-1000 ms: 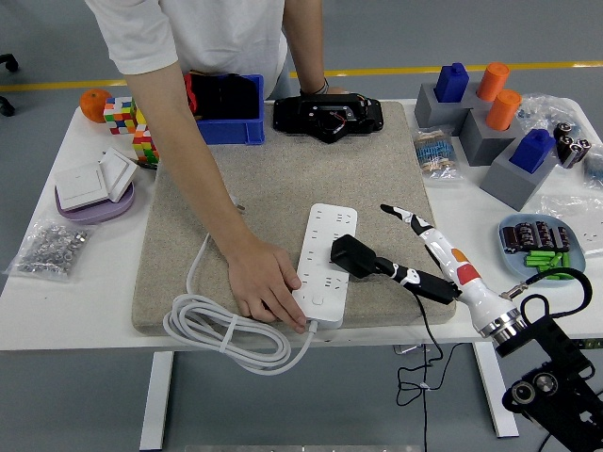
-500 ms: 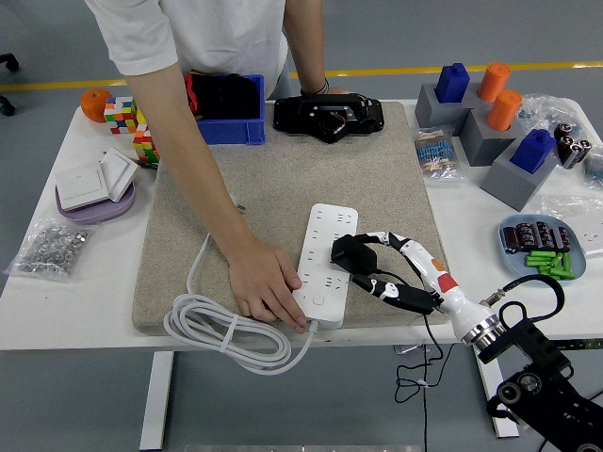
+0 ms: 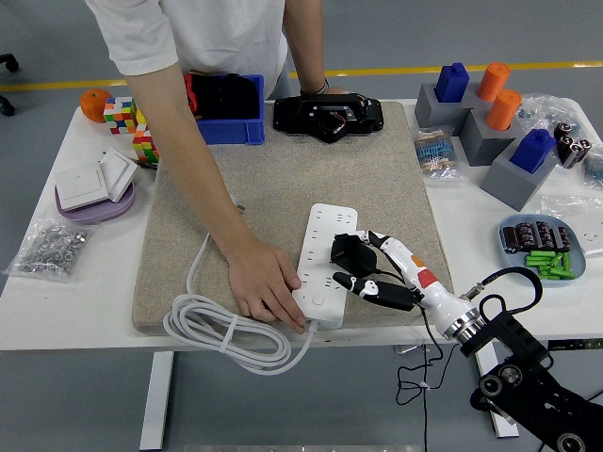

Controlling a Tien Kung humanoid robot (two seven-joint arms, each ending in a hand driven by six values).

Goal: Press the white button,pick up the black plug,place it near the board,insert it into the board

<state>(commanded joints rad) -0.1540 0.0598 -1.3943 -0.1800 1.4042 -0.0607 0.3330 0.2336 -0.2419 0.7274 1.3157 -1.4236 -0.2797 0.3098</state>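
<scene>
Near the front edge of the felt mat (image 3: 283, 179), the robot's right hand (image 3: 382, 278) has its fingers curled around the black plug (image 3: 347, 251), which sits against the right edge of the white power strip (image 3: 323, 262), over its sockets; whether the prongs are seated I cannot tell. A person's hand (image 3: 266, 287) presses flat on the strip's left front corner, steadying it. The robot's left arm is out of view. The main risk, as I judge it, is misalignment: the plug looks tilted relative to the sockets, so a push could jam the prongs on the plastic face or skid the strip sideways toward the person's fingers. The plug's black cable (image 3: 424, 363) drops over the table's front edge and could tug the plug off line. The strip's own white cord (image 3: 226, 330) lies coiled at the mat's front left corner, hanging slightly past the edge of the white table (image 3: 57, 292). Along the back edge stand a blue bin (image 3: 229, 108), a black device (image 3: 328, 117) and colour cubes (image 3: 127, 118); grey blocks with blue and orange pegs (image 3: 490, 113) fill the back right corner. Beyond the table lies a grey floor with a yellow line (image 3: 396, 69).
</scene>
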